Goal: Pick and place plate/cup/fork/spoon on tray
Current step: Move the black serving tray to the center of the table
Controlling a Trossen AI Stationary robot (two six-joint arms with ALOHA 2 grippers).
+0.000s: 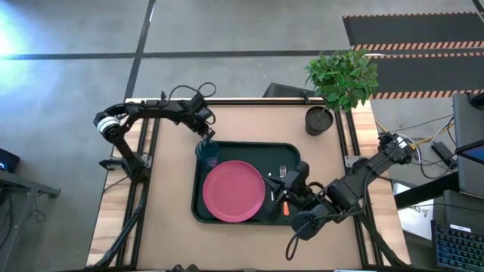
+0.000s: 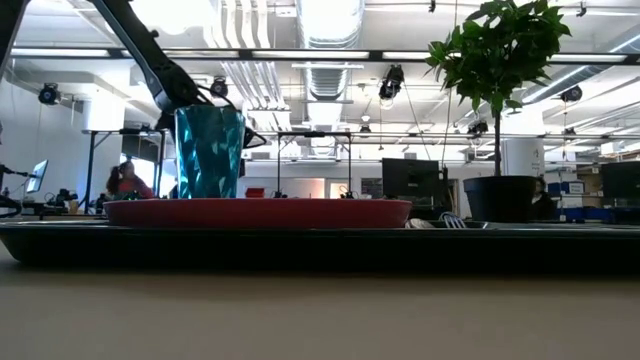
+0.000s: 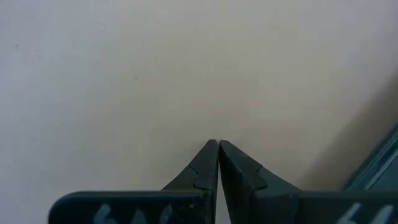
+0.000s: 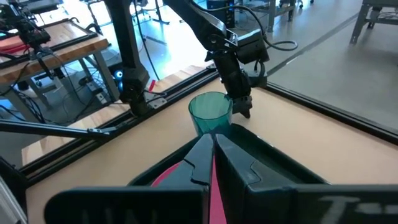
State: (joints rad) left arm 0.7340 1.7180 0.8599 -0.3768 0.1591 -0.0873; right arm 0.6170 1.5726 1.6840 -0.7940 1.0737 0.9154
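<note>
The teal cup [image 1: 209, 154] stands upright on its base in the far left corner of the dark green tray [image 1: 249, 146]; it also shows in the low view [image 2: 210, 150] and the right wrist view [image 4: 210, 112]. The pink plate [image 1: 234, 190] lies flat on the tray. My left gripper [image 1: 206, 137] is shut just beyond the cup's far side [image 4: 242, 111], over bare table [image 3: 217, 144]. My right gripper [image 1: 274, 193] is shut and empty above the plate's right edge [image 4: 211, 138]. Silver tines [image 1: 283, 171] and an orange-red handle [image 1: 286, 208] lie on the tray's right part, partly under my right arm. A spoon lies between the plate and the tines.
A potted plant [image 1: 321, 117] stands at the table's far right. The tray's near rim [image 2: 320, 242] crosses the low view. Bare table lies left of the tray and in front of it.
</note>
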